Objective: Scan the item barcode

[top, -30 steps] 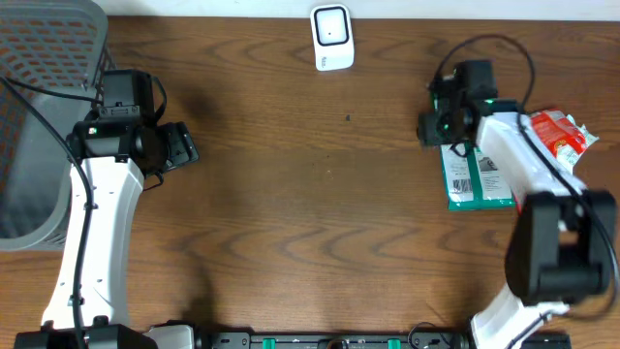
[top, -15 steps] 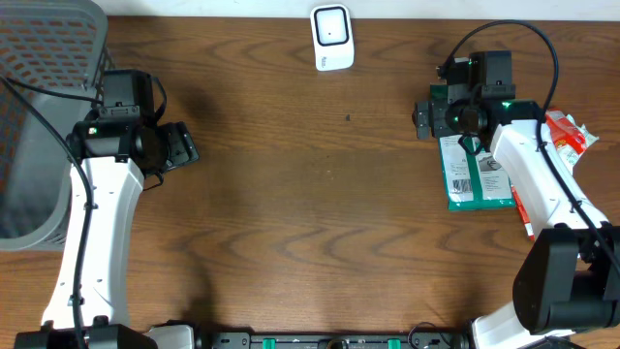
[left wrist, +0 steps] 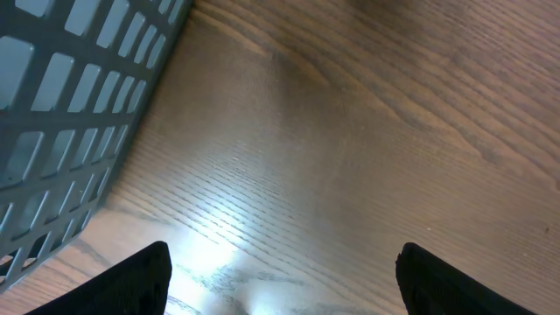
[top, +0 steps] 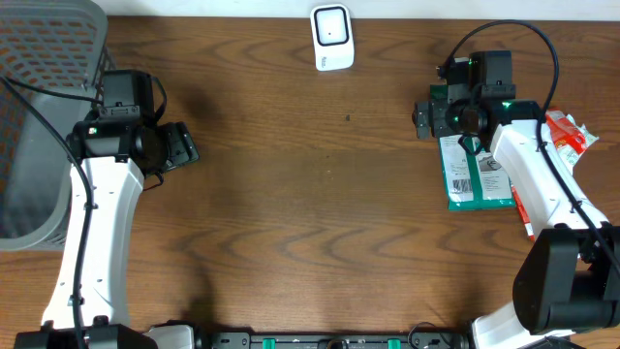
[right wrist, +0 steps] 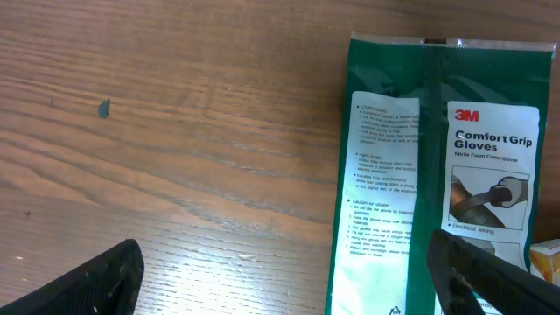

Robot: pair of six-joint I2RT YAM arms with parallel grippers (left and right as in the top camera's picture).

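Observation:
The item, a green 3M gloves package [top: 477,182], lies flat at the table's right, its barcode label [top: 463,185] facing up. My right gripper [top: 448,118] hangs open above the package's far left corner. In the right wrist view the package [right wrist: 411,175] fills the right side. There the gripper [right wrist: 289,293] straddles its left edge, one finger over wood and one over the package, holding nothing. A white scanner [top: 331,38] stands at the far middle edge. My left gripper [top: 180,145] is open over bare wood [left wrist: 280,289] beside the basket.
A grey mesh basket [top: 39,107] occupies the far left corner, and its wall [left wrist: 70,105] shows close in the left wrist view. A red snack packet [top: 564,136] lies right of the green package, partly under my right arm.
My right wrist rose a little, and its jaws spread wider. The green package and the left arm stayed put.

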